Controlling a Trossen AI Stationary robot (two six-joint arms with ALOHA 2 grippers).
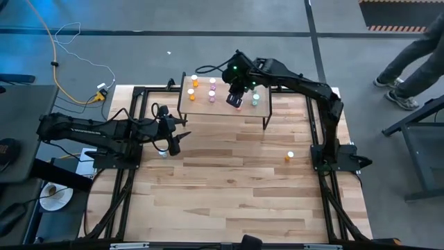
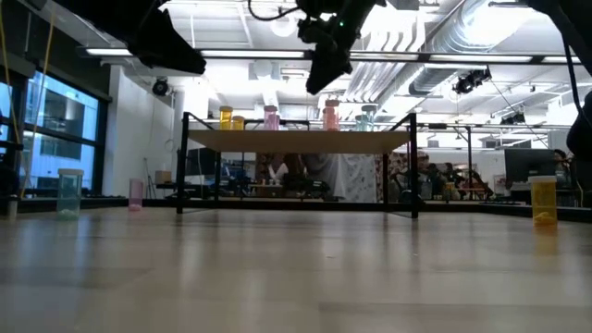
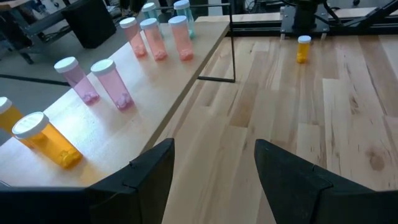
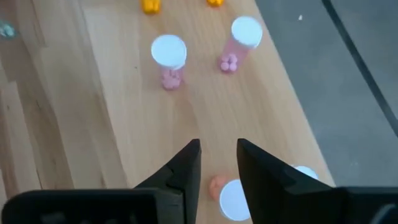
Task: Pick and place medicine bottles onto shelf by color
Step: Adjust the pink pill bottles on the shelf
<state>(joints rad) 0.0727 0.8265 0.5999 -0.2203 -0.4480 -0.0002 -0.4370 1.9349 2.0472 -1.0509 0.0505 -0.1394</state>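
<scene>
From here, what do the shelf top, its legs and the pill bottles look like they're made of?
Shelf top: light wood, matte, faint grain showing.
Legs: thin black rods, probably painted metal.
Bottles, such as the orange one: translucent tinted plastic, apparently, since pills show through the walls; caps opaque white, likely plastic too.

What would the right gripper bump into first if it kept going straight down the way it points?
Probably the small light-wood shelf: the right gripper points at bare wood, a white-capped reddish bottle close beside its fingertips.
</scene>
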